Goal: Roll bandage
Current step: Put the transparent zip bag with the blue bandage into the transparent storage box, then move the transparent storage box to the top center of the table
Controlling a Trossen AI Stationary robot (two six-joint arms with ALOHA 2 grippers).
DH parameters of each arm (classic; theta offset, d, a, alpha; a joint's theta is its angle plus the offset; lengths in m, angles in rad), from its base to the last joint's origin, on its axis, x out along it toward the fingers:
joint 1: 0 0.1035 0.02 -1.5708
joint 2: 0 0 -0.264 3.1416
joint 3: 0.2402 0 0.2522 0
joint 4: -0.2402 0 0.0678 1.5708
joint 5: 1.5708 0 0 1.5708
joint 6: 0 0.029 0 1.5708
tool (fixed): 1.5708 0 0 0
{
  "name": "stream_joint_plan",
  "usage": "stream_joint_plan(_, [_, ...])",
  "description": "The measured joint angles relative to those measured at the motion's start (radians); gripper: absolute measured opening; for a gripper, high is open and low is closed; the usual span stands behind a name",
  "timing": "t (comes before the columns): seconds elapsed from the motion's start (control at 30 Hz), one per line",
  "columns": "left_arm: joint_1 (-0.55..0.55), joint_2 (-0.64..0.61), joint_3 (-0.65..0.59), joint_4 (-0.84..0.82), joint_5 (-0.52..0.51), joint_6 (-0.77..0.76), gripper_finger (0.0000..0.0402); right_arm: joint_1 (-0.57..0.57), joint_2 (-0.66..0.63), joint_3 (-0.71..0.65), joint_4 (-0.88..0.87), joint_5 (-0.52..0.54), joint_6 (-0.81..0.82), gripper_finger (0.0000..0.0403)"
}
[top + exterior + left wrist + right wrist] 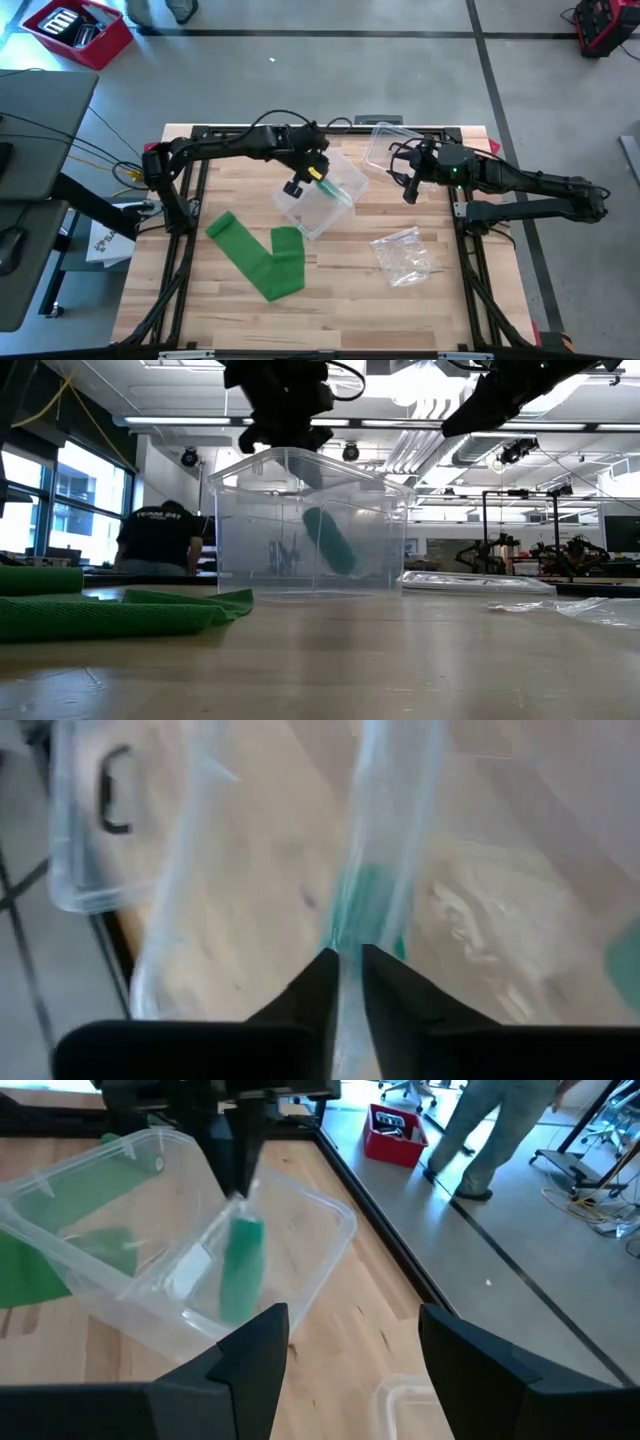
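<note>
Rolled bandage (pixel 329 541): green, tight cylinder, tilted, inside the clear container (pixel 320 195), leaning against a wall of it; seen through the plastic.
Clear container: transparent plastic tub, open top, around the middle of the tabletop, nearer its far edge; one wall pinched between the nearly closed fingers of the left pincer (pixel 348 982).
Unrolled bandage (pixel 258 255): green flat strip, bent into a V, lying on the tabletop between the container and the near-left corner; one end folded thicker.
</note>
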Motion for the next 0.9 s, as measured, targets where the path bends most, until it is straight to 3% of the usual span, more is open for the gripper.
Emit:
stream_joint_plan(0.3, [0.088, 0.0, 0.0, 0.141, 0.073, -0.16, 0.0167, 0.0, 0.009, 0.0, 0.0, 0.0, 0.04, 0.0215])
stream_joint_plan(0.47, [0.115, -0.059, 0.0, 0.153, 0.05, -0.336, 0.0187, 0.0, 0.05, 0.0, -0.001, -0.029, 0.038, 0.0215])
stream_joint_plan(0.53, [0.099, -0.107, 0.0, 0.097, 0.053, -0.36, 0.0183, 0.0, 0.076, 0.0, -0.002, -0.115, 0.021, 0.0215])
stream_joint_plan(0.73, [-0.015, -0.228, 0.0, -0.138, 0.063, -0.537, 0.0159, 0.048, 0.206, 0.0, 0.036, -0.567, -0.017, 0.0215])
stream_joint_plan(0.83, [-0.087, -0.249, -0.003, -0.252, 0.063, -0.649, 0.015, 0.08, 0.321, 0.0, 0.086, -0.636, 0.021, 0.0215])
stream_joint_plan(0.9, [-0.132, -0.261, -0.037, -0.302, 0.118, -0.72, 0.0144, 0.093, 0.406, 0.0, 0.127, -0.643, 0.029, 0.0215])
